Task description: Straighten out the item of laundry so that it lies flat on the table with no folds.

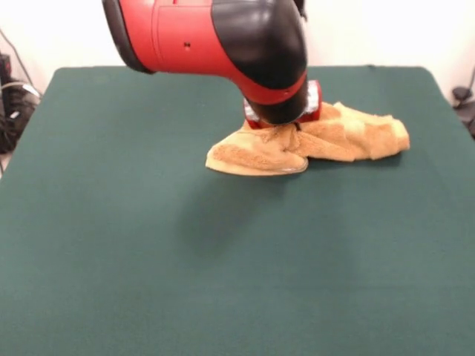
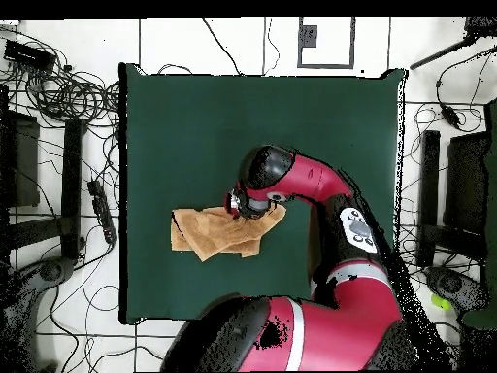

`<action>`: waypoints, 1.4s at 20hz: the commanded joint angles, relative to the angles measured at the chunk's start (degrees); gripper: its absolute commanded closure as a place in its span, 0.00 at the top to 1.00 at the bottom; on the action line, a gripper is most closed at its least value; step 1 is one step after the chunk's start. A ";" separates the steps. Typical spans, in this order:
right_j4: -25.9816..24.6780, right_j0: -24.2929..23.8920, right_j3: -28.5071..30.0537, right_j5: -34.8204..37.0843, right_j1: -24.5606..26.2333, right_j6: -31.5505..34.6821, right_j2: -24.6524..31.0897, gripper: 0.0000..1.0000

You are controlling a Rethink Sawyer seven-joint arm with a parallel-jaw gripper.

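The golden-orange towel lies crumpled and folded over itself on the dark green table, right of centre towards the far side. In the overhead view the towel is a bunched, overlapping shape at the table's lower middle. My gripper is down on the towel's middle, where the cloth rises in a small bunch against it. The arm's black and red wrist covers the gripper from above, so its state is hidden.
The red and black arm reaches in from the top of the front view and casts a shadow on the table below. Cables and stands lie on the floor around the table in the overhead view.
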 commanded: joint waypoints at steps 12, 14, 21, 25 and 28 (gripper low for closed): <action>8.37 4.43 -3.38 16.26 -11.18 16.78 0.66 0.00; 8.29 4.85 -4.42 17.28 -11.19 17.56 0.38 0.00; 8.80 6.04 -8.47 21.07 -12.19 20.09 -0.86 0.00; 10.15 5.54 -2.99 13.78 -14.00 17.39 -1.29 0.00; 11.41 4.74 3.81 5.54 -16.68 14.04 -1.12 0.00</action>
